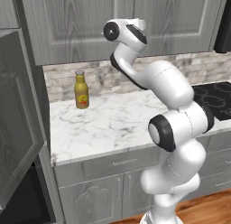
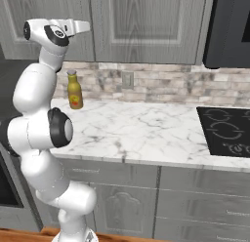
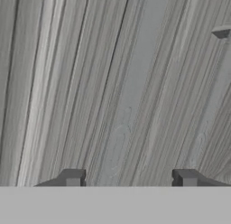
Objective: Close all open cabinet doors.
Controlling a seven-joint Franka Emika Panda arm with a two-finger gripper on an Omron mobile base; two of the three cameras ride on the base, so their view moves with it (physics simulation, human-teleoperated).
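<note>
At far left in the left base view, an open cabinet door [image 1: 18,123] of grey wood grain with a raised panel stands swung out toward the camera, its lower edge hanging over a dark opening. Beside it, the white marble counter [image 1: 103,123] runs rightward, backed by a stone-tile backsplash [image 1: 101,78]. A yellow sauce bottle [image 1: 81,89] stands upright on the counter near the backsplash, well apart from the arm. Above the counter, the upper cabinet doors [image 1: 76,24] sit flush with one another and appear closed. The arm rises from the lower right of that view, with its wrist lifted up against the upper doors. Further right, a black cooktop [image 1: 216,99] is set into the counter. Below the counter, shallow drawer fronts [image 1: 119,162] and lower doors [image 1: 94,200] lie flush. From the right base view, the same bottle [image 2: 74,90] stands just right of the arm, an outlet plate [image 2: 127,80] is mounted on the backsplash, and the cooktop [image 2: 227,131] sits at right. Seen from the hand view, the gripper [image 3: 130,178] faces a grey wood-grain door surface [image 3: 135,83] at close range; its two fingertips [image 3: 72,177] stand wide apart with nothing between them.
</note>
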